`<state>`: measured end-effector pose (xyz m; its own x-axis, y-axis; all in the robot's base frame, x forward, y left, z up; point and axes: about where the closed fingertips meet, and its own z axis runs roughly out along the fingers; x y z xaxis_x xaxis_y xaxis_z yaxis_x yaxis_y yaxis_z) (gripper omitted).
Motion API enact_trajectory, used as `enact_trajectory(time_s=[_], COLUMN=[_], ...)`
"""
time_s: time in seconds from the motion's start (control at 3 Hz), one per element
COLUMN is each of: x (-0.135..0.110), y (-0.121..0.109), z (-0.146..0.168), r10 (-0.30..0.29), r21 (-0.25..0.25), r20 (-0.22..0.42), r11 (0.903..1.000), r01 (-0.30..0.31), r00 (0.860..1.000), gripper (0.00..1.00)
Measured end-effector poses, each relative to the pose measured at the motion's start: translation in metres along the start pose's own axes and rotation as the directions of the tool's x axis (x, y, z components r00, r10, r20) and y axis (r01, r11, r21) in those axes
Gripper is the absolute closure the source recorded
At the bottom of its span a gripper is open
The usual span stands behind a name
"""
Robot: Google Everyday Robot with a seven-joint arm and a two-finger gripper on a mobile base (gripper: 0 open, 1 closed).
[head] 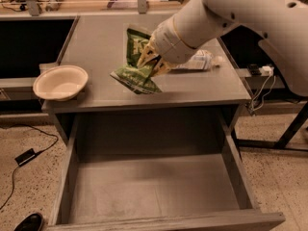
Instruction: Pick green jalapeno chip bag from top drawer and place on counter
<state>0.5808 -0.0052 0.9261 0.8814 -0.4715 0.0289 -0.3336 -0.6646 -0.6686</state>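
Bag: the green jalapeno chip bag (131, 73) hung crumpled over the middle of the counter (96, 37), well clear of the drawer; I couldn't tell whether its lower corner touched the surface.
Gripper: the gripper (152, 63) was above the counter at the bag's right side, its yellowish fingers (146, 57) pinched tight on the foil.
Arm: the white arm (231, 13) reached in from the upper right.
Bottle: a clear plastic bottle (201, 60) lay on its side on the counter just behind the wrist.
Bowl: a cream bowl (60, 82) sat at the counter's front left corner, well apart from the bag.
Drawer: the top drawer (149, 191) stood pulled out below the counter's front edge.
Floor: a black cable (26, 156) lay left of the drawer.
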Motion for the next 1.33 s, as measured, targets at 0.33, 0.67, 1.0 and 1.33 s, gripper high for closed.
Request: enact_trajectory(time_s=[0.33, 0.67, 1.0, 1.33], x=[0.045, 0.087, 0.121, 0.139], y=[-0.039, -0.091, -0.139, -0.185], z=[0.029, 0.043, 0.062, 0.082], r10=[0.020, 0.051, 0.162, 0.255], r21=[0.131, 0.284, 0.419, 0.451], r20=[-0.094, -0.167, -0.127, -0.025], r11=[0.9913, 0.9588, 0.9028, 0.8658], r01=[-0.008, -0.001, -0.096, -0.217], r00=[0.995, 0.985, 0.979, 0.967], gripper=[1.00, 1.00, 0.82, 0.52])
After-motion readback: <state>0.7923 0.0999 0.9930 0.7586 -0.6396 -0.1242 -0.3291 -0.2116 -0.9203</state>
